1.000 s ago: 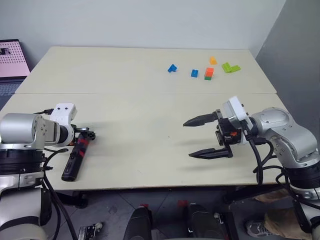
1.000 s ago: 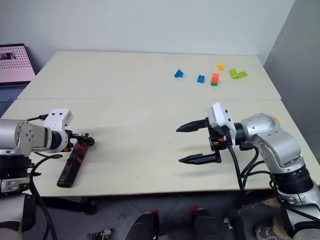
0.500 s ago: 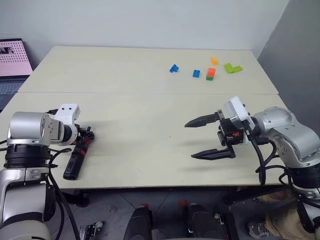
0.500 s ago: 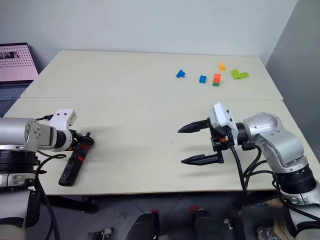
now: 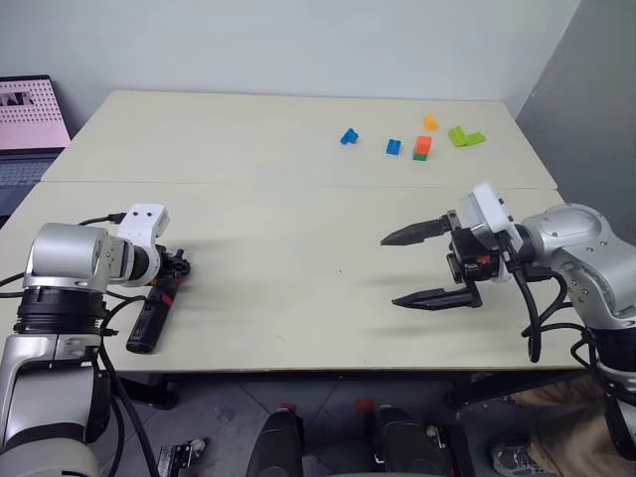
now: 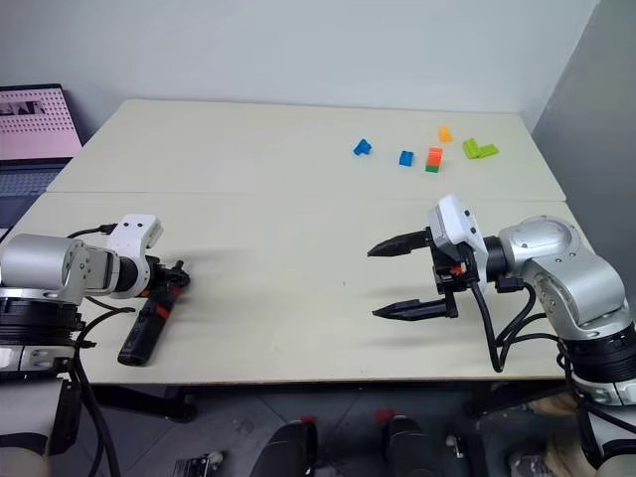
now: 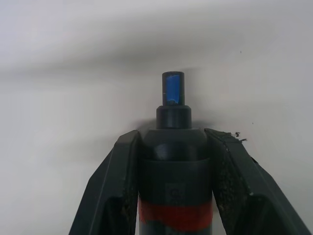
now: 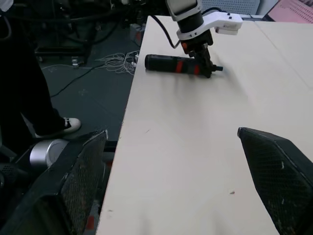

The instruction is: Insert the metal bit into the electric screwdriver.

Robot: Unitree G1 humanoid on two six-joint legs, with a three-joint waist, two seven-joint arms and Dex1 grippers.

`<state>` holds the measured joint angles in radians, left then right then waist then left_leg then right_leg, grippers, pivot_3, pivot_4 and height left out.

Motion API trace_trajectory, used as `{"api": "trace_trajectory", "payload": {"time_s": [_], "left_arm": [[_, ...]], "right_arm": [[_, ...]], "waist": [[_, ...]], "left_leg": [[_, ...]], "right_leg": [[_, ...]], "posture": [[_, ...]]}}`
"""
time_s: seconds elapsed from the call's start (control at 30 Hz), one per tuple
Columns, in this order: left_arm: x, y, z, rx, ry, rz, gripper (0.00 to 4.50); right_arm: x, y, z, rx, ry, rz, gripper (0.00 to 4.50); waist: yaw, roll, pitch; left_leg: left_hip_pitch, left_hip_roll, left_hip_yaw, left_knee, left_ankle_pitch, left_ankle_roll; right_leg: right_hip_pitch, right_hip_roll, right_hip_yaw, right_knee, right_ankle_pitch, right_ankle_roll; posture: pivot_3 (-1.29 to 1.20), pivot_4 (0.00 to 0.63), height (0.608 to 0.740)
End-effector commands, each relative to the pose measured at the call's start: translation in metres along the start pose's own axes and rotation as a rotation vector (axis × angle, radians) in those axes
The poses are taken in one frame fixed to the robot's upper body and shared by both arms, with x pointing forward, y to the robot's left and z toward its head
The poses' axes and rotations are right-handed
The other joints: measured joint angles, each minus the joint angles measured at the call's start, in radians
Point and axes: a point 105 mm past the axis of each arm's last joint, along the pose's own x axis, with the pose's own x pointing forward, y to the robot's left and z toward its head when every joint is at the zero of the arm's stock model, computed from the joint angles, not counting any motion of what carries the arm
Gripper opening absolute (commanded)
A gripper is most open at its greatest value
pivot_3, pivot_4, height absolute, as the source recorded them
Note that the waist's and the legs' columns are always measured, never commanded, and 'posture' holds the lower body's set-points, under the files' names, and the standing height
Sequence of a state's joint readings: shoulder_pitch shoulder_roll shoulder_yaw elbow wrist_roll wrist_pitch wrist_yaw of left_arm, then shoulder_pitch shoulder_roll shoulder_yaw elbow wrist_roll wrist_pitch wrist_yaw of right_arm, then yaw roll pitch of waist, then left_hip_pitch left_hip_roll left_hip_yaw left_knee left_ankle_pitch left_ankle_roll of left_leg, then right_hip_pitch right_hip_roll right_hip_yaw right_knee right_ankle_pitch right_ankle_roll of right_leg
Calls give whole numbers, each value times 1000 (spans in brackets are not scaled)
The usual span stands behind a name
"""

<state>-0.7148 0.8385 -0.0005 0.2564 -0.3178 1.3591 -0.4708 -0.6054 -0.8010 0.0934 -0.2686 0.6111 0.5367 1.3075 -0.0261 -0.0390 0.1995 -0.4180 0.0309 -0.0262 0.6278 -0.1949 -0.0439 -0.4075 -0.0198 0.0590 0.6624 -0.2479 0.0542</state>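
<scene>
The screwdriver (image 5: 154, 308) is lying flat near the table's (image 5: 298, 219) front left corner, its long axis running front to back, tip pointing away. The left gripper (image 7: 173, 147) is clamping its tip end; the right gripper (image 5: 422, 266) is hovering empty, jaws wide apart.

Your head's two eye views look forward and down over the same table (image 5: 298, 219). Your left wrist view sits close behind the electric screwdriver (image 7: 173, 161). Your right wrist view faces across the table toward that tool.
</scene>
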Motion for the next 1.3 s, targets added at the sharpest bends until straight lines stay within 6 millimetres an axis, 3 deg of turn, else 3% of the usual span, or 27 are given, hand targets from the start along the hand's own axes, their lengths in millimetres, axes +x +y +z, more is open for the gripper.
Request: {"api": "trace_trajectory", "payload": {"time_s": [0.03,0.17,0.27,0.33,0.53,0.8,0.97,1.13,1.3], "left_arm": [[-13,-35,36,114,-165,-90,1654],[-27,-76,59,178,-294,-230,1654],[-47,-133,90,242,-491,-394,1654],[-54,-155,101,266,-579,-448,1654],[-73,-222,113,312,-951,-638,1654],[-64,-240,107,249,-1186,-616,1653],[-47,-238,87,265,-1206,-554,1653],[-33,-230,65,253,-1168,-505,1653],[-30,-206,49,225,-1134,-433,1653]], "right_arm": [[-17,-3,10,-33,7,-74,4500],[-29,-2,11,-29,33,-129,4500],[-41,-2,13,-29,55,-200,4500],[-45,-2,15,-32,63,-230,4500],[-35,-6,29,-71,-19,-318,4500],[-27,-5,27,-36,-24,-357,4500],[-26,-5,26,-33,-12,-351,4500],[-25,-5,26,-37,-13,-345,4500],[-26,-8,20,-34,20,-347,4500]], "waist": [[4,0,0],[4,0,0],[15,-1,0],[17,-1,0],[-4,0,0],[-2,0,0],[-2,0,0],[-3,0,0],[-5,1,-1]], "left_leg": [[-1,-1,0,0,0,0],[-2,-1,0,0,0,0],[-5,-1,-1,0,0,0],[-7,-1,-1,1,0,0],[-4,-1,1,0,0,0],[-2,-1,3,1,0,0],[-2,-2,4,2,0,0],[-2,-1,3,1,0,0],[1,-1,3,1,0,0]], "right_leg": [[0,-1,0,0,0,0],[0,-1,0,-2,1,1],[-2,-1,-2,-2,1,1],[-3,-1,-2,-3,1,2],[-3,-1,2,-2,2,1],[-1,0,4,-1,2,3],[-1,0,5,-3,3,4],[-1,0,4,-3,3,4],[2,0,5,-2,3,4]], "posture": [[0,150,740],[0,150,740],[0,150,740],[0,150,740],[0,150,740],[0,150,740],[0,150,740],[0,150,740],[0,150,740]]}}
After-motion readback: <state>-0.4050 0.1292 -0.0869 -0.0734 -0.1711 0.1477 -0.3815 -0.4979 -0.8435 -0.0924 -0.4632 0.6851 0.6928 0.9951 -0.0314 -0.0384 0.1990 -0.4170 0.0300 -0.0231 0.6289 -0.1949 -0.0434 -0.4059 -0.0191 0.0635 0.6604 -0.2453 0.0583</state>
